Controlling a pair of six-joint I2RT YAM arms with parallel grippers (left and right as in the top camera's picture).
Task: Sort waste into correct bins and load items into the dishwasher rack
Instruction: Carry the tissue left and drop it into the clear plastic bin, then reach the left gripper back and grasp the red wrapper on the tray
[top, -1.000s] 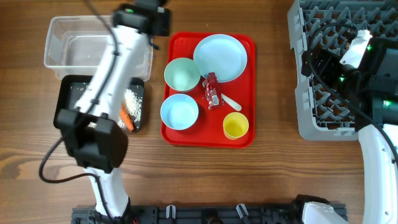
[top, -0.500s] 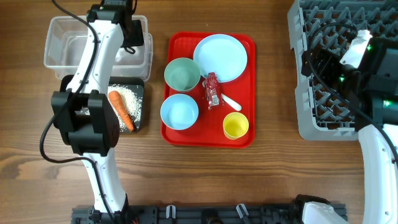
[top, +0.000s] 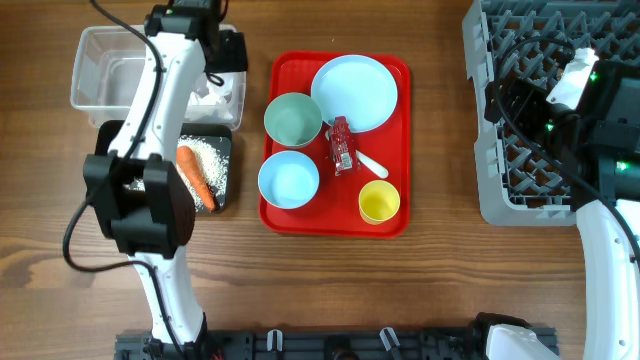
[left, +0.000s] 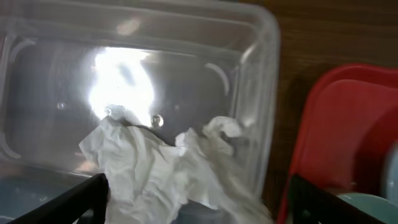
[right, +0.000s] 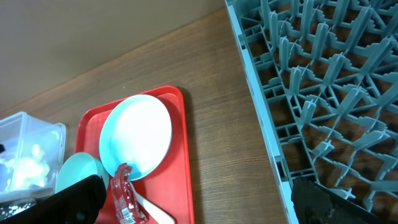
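The left gripper is spread wide, one finger on each side of the napkin without closing on it. The napkin lies crumpled in the right end of the clear tub, close to its right wall. Just near of that tub sits the black tub, holding the carrot on a bed of rice. The left arm crosses above both tubs and hides the left part of the black one in the overhead view.

To the right is the red tray. On it, the plate is far right, the green bowl far left, the blue bowl near left and the cup near right. The wrapper lies in the middle, with the spoon just beside it.

The right gripper is also wide open and holds nothing. It hangs over the left rim of the rack, well apart from the tray.
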